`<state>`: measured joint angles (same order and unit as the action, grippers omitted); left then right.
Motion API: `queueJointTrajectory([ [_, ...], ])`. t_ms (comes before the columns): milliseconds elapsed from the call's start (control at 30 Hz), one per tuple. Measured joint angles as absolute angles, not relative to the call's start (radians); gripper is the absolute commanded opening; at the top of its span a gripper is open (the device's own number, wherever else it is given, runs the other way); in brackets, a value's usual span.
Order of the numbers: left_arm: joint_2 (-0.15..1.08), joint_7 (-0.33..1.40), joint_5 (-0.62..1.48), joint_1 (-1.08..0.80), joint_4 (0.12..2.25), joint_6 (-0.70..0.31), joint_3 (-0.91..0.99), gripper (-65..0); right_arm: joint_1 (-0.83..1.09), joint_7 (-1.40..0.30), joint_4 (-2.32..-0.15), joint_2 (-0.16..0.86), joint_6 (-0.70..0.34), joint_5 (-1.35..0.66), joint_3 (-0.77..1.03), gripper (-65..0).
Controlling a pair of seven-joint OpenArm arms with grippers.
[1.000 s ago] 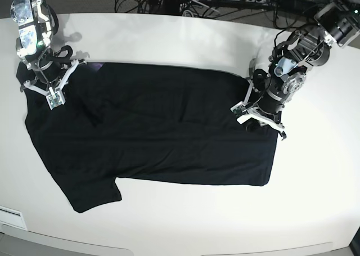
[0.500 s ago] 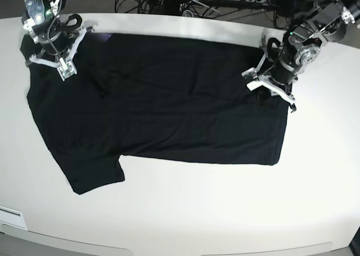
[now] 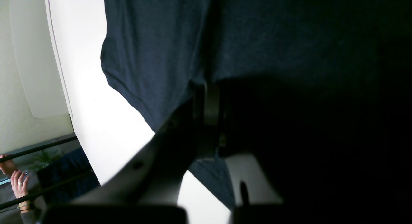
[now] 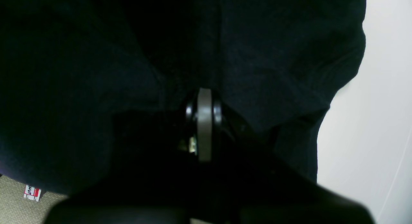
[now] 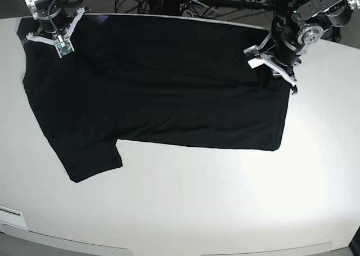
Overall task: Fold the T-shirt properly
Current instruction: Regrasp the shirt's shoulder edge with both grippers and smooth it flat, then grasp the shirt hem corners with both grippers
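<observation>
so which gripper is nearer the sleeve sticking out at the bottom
Right. The right gripper is at the T-shirt's far corner directly above the sleeve; the left gripper is shut on the opposite end, across the whole shirt.

Base view looks down from above; wrist views sit close over the T-shirt [image 5: 169, 93].

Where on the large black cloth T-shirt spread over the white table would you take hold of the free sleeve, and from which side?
Grip the large black cloth T-shirt at the sleeve's cuff edge, coming from the near table edge. That sleeve lies flat and sticks out onto the bare white table, so the hem is likely easy to pinch there.
</observation>
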<state>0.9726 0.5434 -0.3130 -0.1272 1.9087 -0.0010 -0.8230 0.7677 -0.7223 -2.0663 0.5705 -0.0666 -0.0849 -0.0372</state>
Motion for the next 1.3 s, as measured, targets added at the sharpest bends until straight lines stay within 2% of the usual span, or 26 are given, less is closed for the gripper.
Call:
queueJointTrajectory([
  [233,0.973,0.630,-0.340,-0.135,1.969,-0.001,-0.825,-65.0,0.768,-0.744,-2.084,0.570,-0.058,-0.086,-0.037,-65.0],
  [333,0.978,0.638,-0.353,-0.139,2.003,0.030,-0.832,-65.0,0.775,-0.785,-2.126,0.570,-0.003,-0.081,-0.040,-65.0],
  [500,0.984,0.645,-0.466,-0.143,2.030,0.135,-0.838,-65.0,0.778,-0.801,-2.240,0.570,0.036,0.044,-0.044,-53.7],
  [633,0.984,0.673,-0.504,-0.113,2.030,0.206,-0.836,-65.0,0.776,-0.786,-2.297,0.570,0.067,0.118,-0.043,-52.9],
  [700,0.984,0.706,-0.550,-0.099,2.029,0.310,-0.836,-65.0,0.778,-0.774,-2.306,0.571,0.104,0.151,-0.043,-52.9],
  [767,0.981,0.700,-0.485,-0.073,2.030,0.386,-0.786,-65.0,0.775,-0.775,-2.306,0.570,0.128,0.161,-0.043,-52.9],
  [800,0.976,0.694,-0.392,-0.060,2.028,0.385,-0.728,-65.0,0.776,-0.775,-2.306,0.570,0.131,0.162,-0.043,-52.9],
  [833,0.960,0.684,-0.289,-0.048,2.011,0.364,-0.652,-65.0,0.776,-0.778,-2.306,0.570,0.131,0.166,-0.043,-52.9],
  [900,0.906,0.606,-0.074,-0.037,1.933,0.238,-0.463,-65.0,0.775,-0.786,-2.306,0.570,0.132,0.169,-0.043,-52.7],
  [967,0.837,0.558,0.211,-0.028,1.829,0.074,-0.279,-65.0,0.775,-0.788,-2.306,0.570,0.131,0.168,-0.043,-52.7],
  [1033,0.759,0.580,0.477,0.006,1.691,-0.103,-0.115,-65.0,0.775,-0.787,-2.306,0.571,0.133,0.170,-0.043,-52.3],
  [1067,0.722,0.604,0.588,0.029,1.619,-0.154,-0.047,-65.0,0.775,-0.788,-2.306,0.571,0.132,0.169,-0.043,-50.7],
  [1100,0.686,0.634,0.680,0.059,1.544,-0.199,0.017,-60.1,0.773,-0.788,-2.306,0.571,0.132,0.170,-0.043,-48.1],
  [1200,0.655,0.741,0.854,0.154,1.343,-0.271,0.087,-34.4,0.775,-0.787,-2.306,0.571,0.133,0.170,-0.044,-38.8],
  [1233,0.652,0.760,0.891,0.178,1.282,-0.309,0.087,-30.9,0.773,-0.786,-2.306,0.571,0.134,0.170,-0.044,-36.4],
  [1300,0.635,0.757,0.938,0.207,1.182,-0.335,0.068,-30.8,0.775,-0.786,-2.306,0.570,0.134,0.169,-0.044,-34.6],
])
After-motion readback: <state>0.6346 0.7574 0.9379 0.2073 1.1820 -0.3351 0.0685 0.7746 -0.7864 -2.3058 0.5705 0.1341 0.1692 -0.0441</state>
